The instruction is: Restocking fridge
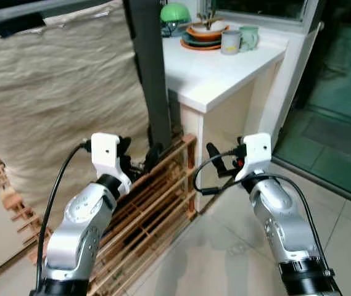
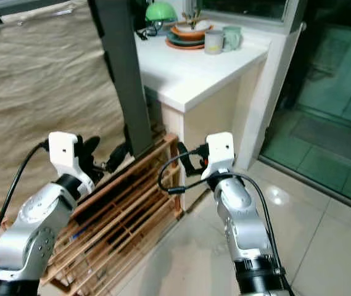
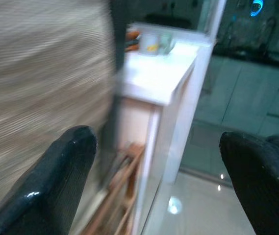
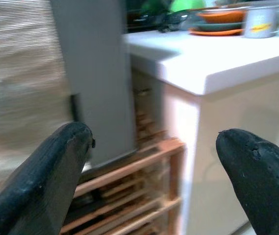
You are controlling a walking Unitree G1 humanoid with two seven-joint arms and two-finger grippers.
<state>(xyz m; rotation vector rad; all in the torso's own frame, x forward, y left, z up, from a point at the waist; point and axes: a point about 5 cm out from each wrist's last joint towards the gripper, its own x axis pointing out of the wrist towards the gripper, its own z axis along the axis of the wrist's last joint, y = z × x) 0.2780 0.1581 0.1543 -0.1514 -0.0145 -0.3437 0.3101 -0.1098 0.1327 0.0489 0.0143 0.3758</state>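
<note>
Facing white counter (image 1: 224,74), both pincers empty

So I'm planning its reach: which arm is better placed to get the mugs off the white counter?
Probably right: the right end effector, open and empty, hangs beside the counter under the mugs.

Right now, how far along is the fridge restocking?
Nothing looks done yet. Both the left gripper and right gripper are open, holding nothing, raised over a wooden slatted rack beside a white counter with stacked plates and mugs. Finding the fridge and the groceries and loading them in is all left.
</note>
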